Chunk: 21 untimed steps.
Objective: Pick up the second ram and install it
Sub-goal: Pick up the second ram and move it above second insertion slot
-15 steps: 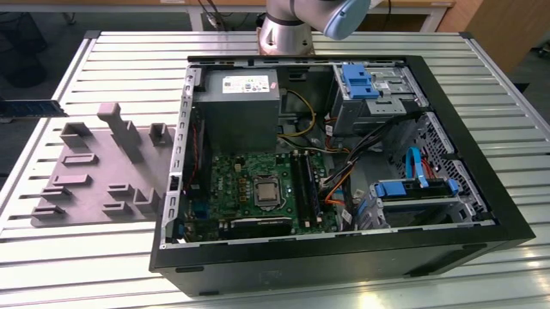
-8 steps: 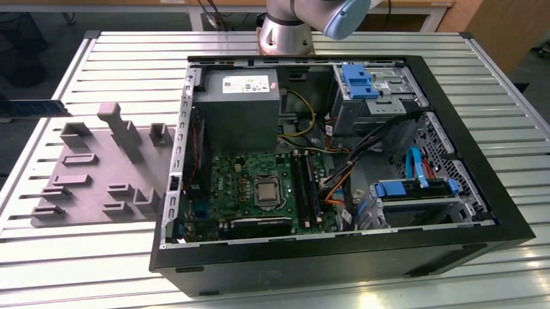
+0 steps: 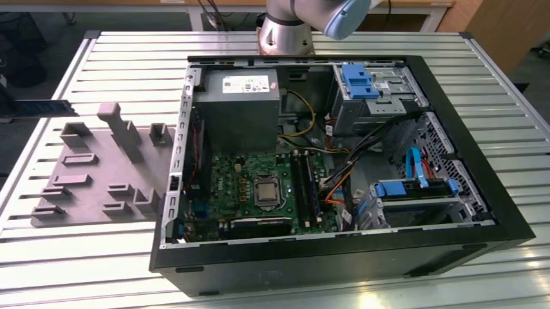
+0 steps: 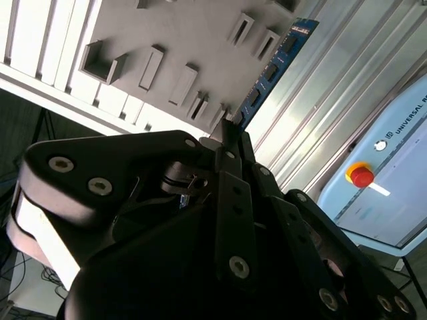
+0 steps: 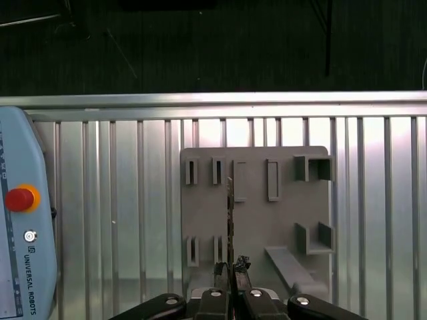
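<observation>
Both wrist views are showing the gripper [image 4: 230, 137] clamping its fingers [image 4: 235, 200] tight on the second ram [image 4: 275, 67] over the grey slotted holder [image 4: 187, 27], while the exterior view is showing it at upper left, well apart from the open computer case [image 3: 344, 257] holding power supply [image 3: 236, 109] and motherboard [image 3: 236, 177].

On the table [image 3: 507, 96], the computer case [image 3: 481, 238] lies at the exterior view's right of the fixture plate [image 3: 94, 167]; the end effector [image 5: 230, 268] holds the second ram [image 3: 41, 107] over that plate.
</observation>
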### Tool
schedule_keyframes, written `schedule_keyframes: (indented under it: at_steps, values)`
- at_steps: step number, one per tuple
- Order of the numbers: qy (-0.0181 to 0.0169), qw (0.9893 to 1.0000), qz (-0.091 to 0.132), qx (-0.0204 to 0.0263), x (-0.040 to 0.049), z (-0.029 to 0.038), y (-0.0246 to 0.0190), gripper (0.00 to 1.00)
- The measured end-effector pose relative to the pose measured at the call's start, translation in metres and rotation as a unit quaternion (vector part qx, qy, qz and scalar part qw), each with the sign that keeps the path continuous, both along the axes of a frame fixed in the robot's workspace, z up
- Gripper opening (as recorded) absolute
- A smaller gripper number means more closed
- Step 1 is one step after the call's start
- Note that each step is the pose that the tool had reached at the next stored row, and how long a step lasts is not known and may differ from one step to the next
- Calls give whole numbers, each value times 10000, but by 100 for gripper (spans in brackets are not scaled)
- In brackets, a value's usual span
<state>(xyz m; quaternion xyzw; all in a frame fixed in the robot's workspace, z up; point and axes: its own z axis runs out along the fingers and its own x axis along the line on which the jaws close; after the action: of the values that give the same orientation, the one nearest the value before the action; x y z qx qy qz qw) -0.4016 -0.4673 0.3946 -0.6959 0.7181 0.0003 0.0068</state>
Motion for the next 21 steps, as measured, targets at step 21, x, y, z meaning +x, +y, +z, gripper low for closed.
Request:
schedule_keyframes:
  at_steps: [21]
  values:
    - [-1, 10000, 0, 0, 218, 0, 0, 14]
